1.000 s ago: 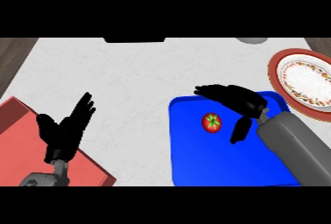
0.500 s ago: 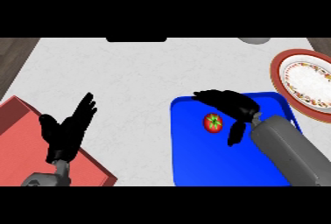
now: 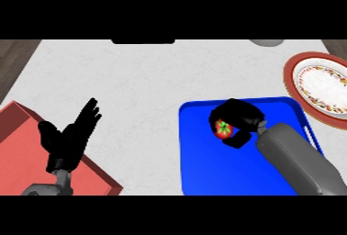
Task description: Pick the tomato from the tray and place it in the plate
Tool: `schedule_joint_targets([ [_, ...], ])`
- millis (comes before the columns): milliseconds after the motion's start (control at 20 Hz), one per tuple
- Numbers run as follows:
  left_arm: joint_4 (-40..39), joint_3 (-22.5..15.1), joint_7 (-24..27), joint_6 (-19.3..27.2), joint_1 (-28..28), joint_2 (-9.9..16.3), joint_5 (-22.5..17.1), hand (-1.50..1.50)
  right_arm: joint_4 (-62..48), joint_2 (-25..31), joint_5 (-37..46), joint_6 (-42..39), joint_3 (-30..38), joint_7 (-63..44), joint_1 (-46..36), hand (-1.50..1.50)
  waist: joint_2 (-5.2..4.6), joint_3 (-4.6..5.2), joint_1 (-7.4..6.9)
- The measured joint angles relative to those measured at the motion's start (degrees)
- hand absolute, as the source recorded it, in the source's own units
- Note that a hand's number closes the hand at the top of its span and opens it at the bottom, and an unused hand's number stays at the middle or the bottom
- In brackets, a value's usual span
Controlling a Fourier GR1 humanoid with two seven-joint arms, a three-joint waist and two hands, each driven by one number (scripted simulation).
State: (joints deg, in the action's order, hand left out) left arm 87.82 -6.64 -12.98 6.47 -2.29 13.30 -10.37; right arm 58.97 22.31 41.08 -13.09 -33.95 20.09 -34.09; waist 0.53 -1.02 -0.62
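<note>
The tomato (image 3: 223, 129), red with a green stem top, sits in the upper middle of the blue tray (image 3: 203, 170), and the right hand (image 3: 238, 118) is curled round it from above and the right, grasping it, with the thumb below it. The plate (image 3: 324, 85), white with a patterned band and a red rim, lies beyond the tray's upper right corner. At the left, the left hand (image 3: 68, 140) rests open, fingers up, over a red tray (image 3: 20, 137).
</note>
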Motion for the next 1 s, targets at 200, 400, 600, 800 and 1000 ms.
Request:
schedule_joint_targets([
  [200,-0.72,0.35,-0.26,0.01,-0.45,-0.57,0.48,0.00,-0.94,-1.06,1.96,2.73,0.38,1.43,0.00,1.50,0.15,0.00,0.21],
  [400,0.15,0.79,0.78,-0.74,0.79,-0.63,0.54,0.00,-0.21,-1.50,1.13,6.34,3.17,3.34,1.04,1.50,0.19,-0.10,0.47],
  [600,0.86,2.26,0.49,-0.25,2.79,-0.42,0.23,0.00,6.52,1.11,-1.40,10.76,6.76,1.68,9.59,1.50,0.86,-0.08,3.38],
  [800,2.14,3.72,-0.42,0.65,5.06,-0.10,0.08,0.00,14.65,3.81,-4.95,16.82,11.39,1.63,19.53,1.50,1.44,-0.11,6.29],
  [1000,3.23,4.22,-0.81,0.72,6.11,-0.10,0.08,0.00,24.90,6.13,-9.67,21.18,17.09,1.33,27.68,1.50,1.46,0.02,6.91],
])
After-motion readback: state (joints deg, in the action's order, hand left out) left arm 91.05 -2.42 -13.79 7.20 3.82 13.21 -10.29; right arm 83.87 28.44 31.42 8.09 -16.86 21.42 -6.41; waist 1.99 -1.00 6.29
